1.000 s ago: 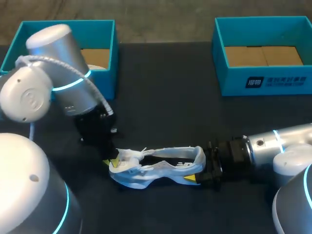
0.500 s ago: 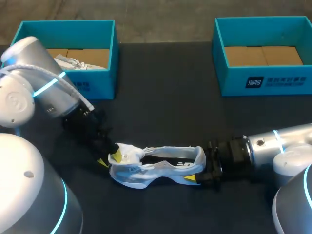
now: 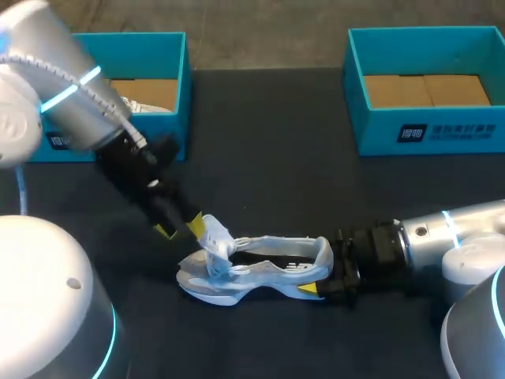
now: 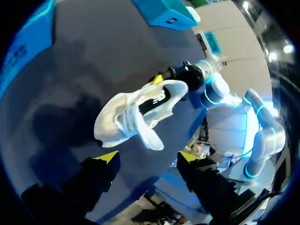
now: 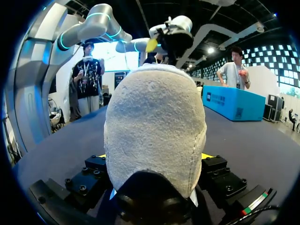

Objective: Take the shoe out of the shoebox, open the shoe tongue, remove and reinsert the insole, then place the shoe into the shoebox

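A white and pale blue shoe [image 3: 264, 272] stands on its sole on the black table [image 3: 260, 158], toe toward my left arm. Its tongue [image 3: 215, 234] stands pulled up and out. My left gripper [image 3: 180, 227] hangs open just above and behind the toe, touching nothing. In the left wrist view the shoe [image 4: 136, 110] lies ahead of the open left gripper [image 4: 147, 157], with the tongue [image 4: 151, 138] pointing toward it. My right gripper [image 3: 317, 274] is shut on the heel. In the right wrist view the heel [image 5: 154, 117] fills the gap between both of its fingers [image 5: 102, 161].
A teal shoebox [image 3: 177, 118] at the back left holds another white shoe [image 3: 138, 105]. A second teal box [image 3: 426, 130] with a cardboard bottom stands at the back right. Bare black table lies between the boxes.
My left gripper has let go of the tongue and opened, then drawn up and back from the toe. The tongue now stands raised. My right arm has stayed put.
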Available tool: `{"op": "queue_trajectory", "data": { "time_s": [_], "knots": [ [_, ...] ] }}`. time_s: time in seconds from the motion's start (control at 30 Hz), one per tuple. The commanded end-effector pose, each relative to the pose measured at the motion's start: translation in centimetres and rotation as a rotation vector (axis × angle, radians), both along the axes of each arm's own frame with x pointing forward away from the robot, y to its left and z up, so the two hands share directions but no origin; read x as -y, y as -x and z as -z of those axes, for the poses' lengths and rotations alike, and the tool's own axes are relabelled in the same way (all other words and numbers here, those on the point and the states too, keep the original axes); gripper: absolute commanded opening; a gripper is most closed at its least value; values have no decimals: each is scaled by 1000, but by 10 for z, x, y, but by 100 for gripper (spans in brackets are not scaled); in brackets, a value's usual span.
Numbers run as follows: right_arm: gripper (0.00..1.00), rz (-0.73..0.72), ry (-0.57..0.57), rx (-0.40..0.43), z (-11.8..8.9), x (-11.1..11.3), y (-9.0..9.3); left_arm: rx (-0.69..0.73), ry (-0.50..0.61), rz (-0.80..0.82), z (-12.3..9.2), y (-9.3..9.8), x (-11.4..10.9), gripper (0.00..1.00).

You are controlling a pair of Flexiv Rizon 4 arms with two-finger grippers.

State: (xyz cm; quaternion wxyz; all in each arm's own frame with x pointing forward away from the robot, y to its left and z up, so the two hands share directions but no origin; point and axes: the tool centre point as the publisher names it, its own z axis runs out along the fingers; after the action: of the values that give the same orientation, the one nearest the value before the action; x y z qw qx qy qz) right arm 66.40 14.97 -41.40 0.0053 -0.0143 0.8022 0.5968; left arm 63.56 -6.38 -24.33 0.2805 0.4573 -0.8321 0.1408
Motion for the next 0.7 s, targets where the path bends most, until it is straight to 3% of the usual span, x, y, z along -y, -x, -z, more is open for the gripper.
{"op": "queue_trajectory", "data": {
  "time_s": [0.03,0.1,0.13,0.17,0.37,0.7],
  "knots": [
    [0,2,2,1,0,-1,1,121,-110,96,-38,-1,8,52],
    [0,2,2,1,0,-1,1,156,-116,159,-52,0,11,34],
    [0,2,2,1,0,-1,1,178,-109,186,-60,-1,13,8],
    [0,2,2,1,0,-1,1,192,-112,217,-64,-1,14,0],
    [0,2,2,1,0,-1,1,236,-121,417,-85,-5,24,0],
    [0,2,2,1,0,-1,1,261,-163,802,-100,-2,40,0]
  ]
}}
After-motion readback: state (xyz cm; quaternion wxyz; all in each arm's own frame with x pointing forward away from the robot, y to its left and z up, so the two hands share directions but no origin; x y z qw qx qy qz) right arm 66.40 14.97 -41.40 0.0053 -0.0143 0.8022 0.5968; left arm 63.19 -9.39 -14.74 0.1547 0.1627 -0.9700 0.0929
